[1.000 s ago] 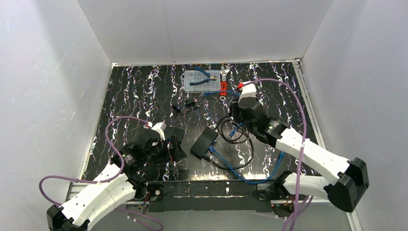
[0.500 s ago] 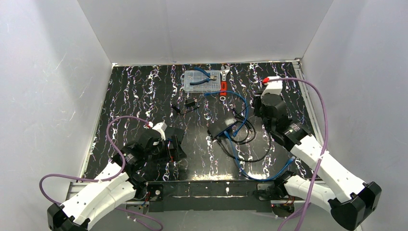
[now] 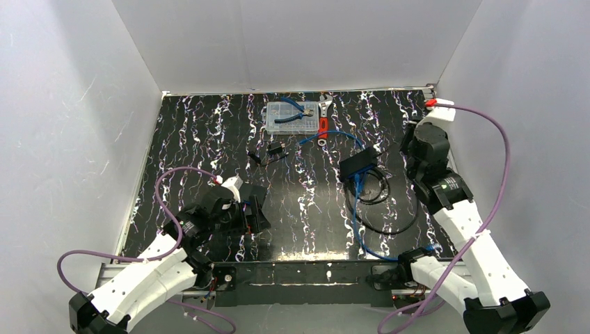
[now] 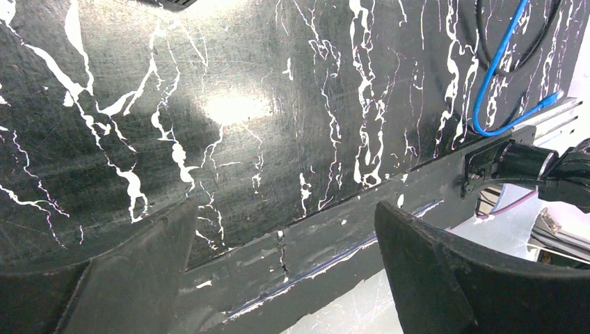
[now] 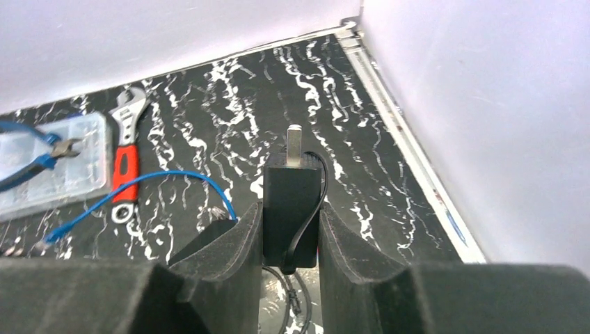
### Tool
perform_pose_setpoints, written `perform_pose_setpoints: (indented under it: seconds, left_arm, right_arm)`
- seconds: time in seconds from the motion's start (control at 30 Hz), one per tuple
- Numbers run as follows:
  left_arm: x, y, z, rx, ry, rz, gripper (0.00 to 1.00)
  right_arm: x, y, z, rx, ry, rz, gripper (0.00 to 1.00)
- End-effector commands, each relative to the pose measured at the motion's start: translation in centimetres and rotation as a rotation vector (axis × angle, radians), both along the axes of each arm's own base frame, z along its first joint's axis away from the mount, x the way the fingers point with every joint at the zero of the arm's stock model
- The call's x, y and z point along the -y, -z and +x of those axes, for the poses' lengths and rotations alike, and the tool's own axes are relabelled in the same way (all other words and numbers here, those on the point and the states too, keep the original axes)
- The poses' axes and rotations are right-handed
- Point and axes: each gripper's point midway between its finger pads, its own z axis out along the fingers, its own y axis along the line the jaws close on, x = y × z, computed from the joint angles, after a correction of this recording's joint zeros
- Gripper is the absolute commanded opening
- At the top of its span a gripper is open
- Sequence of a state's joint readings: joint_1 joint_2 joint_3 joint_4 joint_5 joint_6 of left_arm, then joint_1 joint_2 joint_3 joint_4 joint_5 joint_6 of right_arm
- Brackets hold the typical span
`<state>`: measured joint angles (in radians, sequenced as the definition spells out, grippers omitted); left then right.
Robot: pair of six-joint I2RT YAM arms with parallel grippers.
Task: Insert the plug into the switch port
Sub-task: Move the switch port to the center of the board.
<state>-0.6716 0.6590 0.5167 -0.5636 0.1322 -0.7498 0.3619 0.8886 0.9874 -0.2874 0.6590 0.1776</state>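
With the right claw (image 5: 291,209) clamped on the black plug (image 5: 291,191) near the far right corner of the table (image 3: 209,139) and the left claw (image 4: 285,268) spread wide at the near edge, we should square the plug to the black box (image 3: 358,165) lying right of centre before easing in.

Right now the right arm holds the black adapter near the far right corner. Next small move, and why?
Probably swing the right gripper farther right, away from the black box. It is shut on the black adapter, whose prong points at the far wall, away from the box lying to its left. The left gripper is open, nowhere near it.
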Motion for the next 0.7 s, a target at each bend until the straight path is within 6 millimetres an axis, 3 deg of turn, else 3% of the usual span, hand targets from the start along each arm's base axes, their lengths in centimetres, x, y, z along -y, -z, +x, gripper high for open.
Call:
perform_pose_setpoints:
  seconds: [0.0,0.2,0.33,0.67]
  left_arm:
    - [0.2,0.2,-0.4,0.001,0.032,-0.002,0.98]
    - [0.2,0.2,-0.4,0.009,0.031,-0.016,0.98]
    - [0.3,0.2,-0.4,0.013,0.034,-0.02,0.98]
    - [0.4,0.1,-0.5,0.015,0.042,-0.033,0.98]
  right_arm:
    - [2.8,-5.6,0.3,0.173,0.108,0.072,0.01]
    - [5.2,-6.2,0.8,0.199,0.177,0.112,0.01]
    - [5.8,-5.1,1.6,0.171,0.195,0.124,0.01]
    - [6.9,2.9,4.9,-0.03,0.247,0.142,0.01]
